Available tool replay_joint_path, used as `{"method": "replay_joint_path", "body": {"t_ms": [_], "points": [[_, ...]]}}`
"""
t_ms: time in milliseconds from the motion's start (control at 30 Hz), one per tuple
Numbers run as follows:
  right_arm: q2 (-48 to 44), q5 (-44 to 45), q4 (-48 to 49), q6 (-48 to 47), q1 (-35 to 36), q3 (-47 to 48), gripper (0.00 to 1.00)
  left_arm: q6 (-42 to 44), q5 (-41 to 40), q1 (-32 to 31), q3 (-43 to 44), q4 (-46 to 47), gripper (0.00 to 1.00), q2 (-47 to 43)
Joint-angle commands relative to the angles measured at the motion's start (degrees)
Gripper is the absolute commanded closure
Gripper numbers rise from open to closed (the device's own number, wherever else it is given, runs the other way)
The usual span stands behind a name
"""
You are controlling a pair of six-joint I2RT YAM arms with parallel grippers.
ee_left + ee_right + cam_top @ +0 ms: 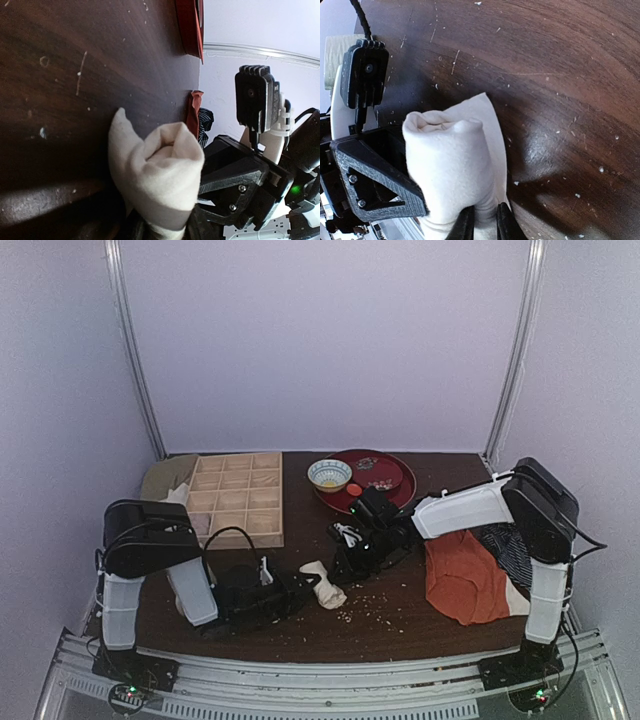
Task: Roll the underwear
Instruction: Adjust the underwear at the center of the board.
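The underwear (325,583) is a cream roll lying on the dark table between the two arms. In the left wrist view the roll (160,172) fills the lower middle, with its open end facing the camera and a loose flap on the table. Its near end sits between the dark jaws of my left gripper (161,231), which is shut on it. In the right wrist view the roll (452,165) stands in front of my right gripper (485,227), whose two fingertips pinch its near end. In the top view the left gripper (285,587) and the right gripper (350,550) meet at the roll.
A wooden compartment tray (237,498) is at the back left, with an olive cloth (163,480) beside it. A red round tray (388,483) and a small bowl (329,474) are at the back middle. An orange-red garment (462,575) and a striped cloth (508,550) lie at the right. Crumbs (370,605) dot the table.
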Motion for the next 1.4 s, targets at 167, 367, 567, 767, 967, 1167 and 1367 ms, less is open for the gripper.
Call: {"method": "replay_joint_path", "body": {"t_ms": [167,367,567,767,967,1167,1367], "points": [[1.5,0.5,-1.1,-2.6,3.6,1.8,0.88,1.7,5.3,-0.1,3.9,-7.3,0.57,3.4],[1.2,0.9,-1.5,-3.4,4.4,2.7,0.88,1.9,6.8,0.2,5.6,-9.8,0.56,3.5],[1.2,1.1,-2.0,-4.3,5.1,3.1,0.88,1.9,8.4,0.4,7.0,-12.3,0.53,3.8],[1.2,1.6,-3.1,-5.4,5.4,3.4,0.89,1.9,9.2,0.6,7.6,-13.4,0.48,3.7],[1.3,1.8,-4.4,-7.0,5.4,3.8,0.89,2.3,12.7,1.2,9.4,-17.1,0.47,3.7],[1.8,0.9,-5.2,-8.5,5.5,3.8,0.88,4.2,16.6,1.7,11.7,-22.0,0.45,3.2],[1.7,0.9,-5.8,-9.6,5.5,4.0,0.88,5.5,18.9,1.8,13.5,-24.8,0.48,3.1]]}}
